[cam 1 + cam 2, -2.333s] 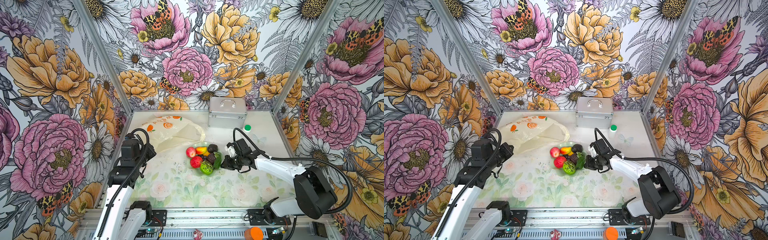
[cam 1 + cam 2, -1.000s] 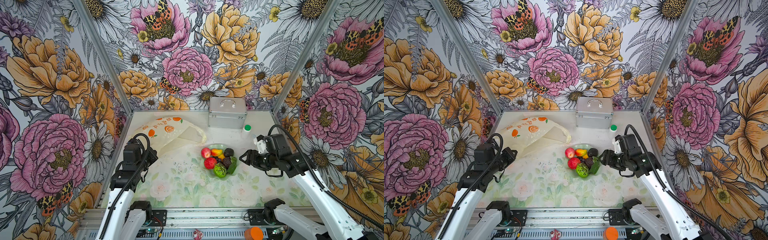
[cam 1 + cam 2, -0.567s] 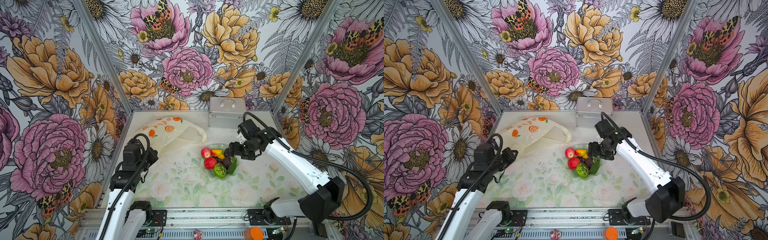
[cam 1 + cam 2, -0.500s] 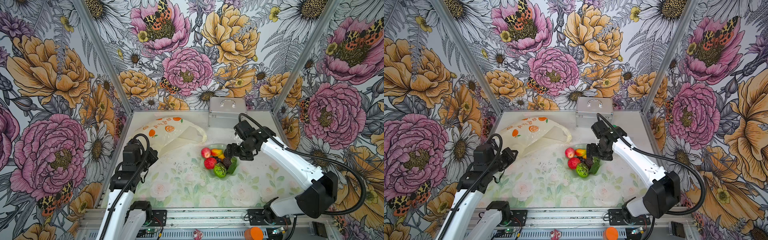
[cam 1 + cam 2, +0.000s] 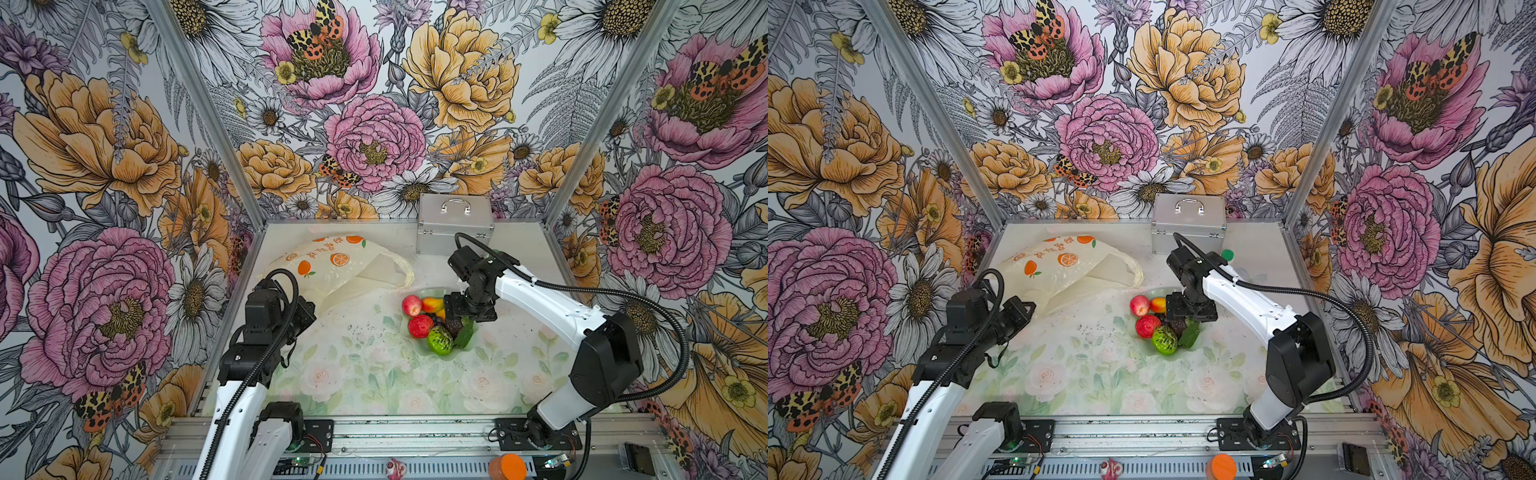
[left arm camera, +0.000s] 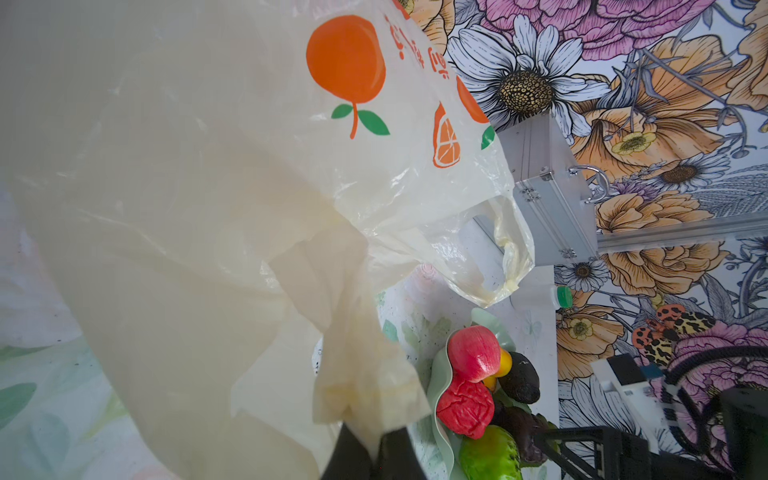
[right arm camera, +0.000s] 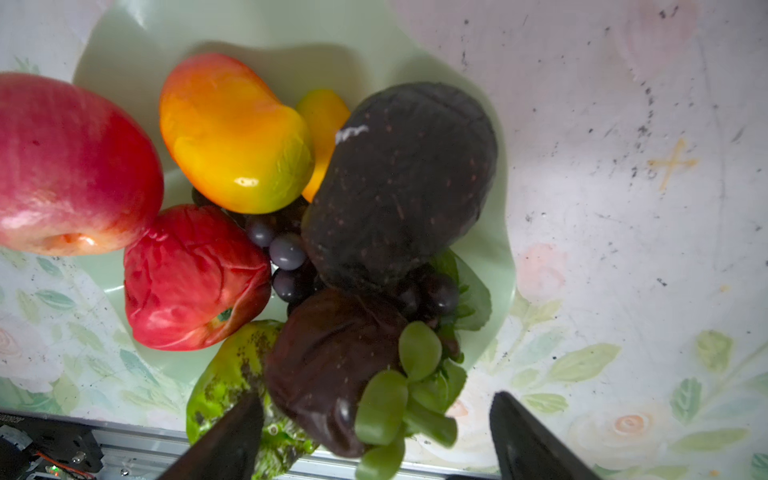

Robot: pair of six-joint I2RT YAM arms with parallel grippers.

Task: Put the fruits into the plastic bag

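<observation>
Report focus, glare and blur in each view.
In both top views: sharp, evenly lit, no glare on the plastic bag. Left wrist view: bag's near folds soft, fruits crisper. Right wrist view: small highlight on the mango; open right pincer dark, soft-edged.

I saw two robot arms, a left arm (image 5: 243,399) and a right arm (image 5: 540,303). There was one plastic bag (image 5: 332,270), one silver case (image 5: 455,232), one little bottle (image 5: 1227,254) and one green dish (image 7: 270,37). The dish held one apple (image 5: 411,304), one wrinkled red fruit, one mango (image 5: 432,304), one avocado (image 7: 403,183), one mottled green fruit and one bunch of purple grapes (image 7: 286,251).
</observation>
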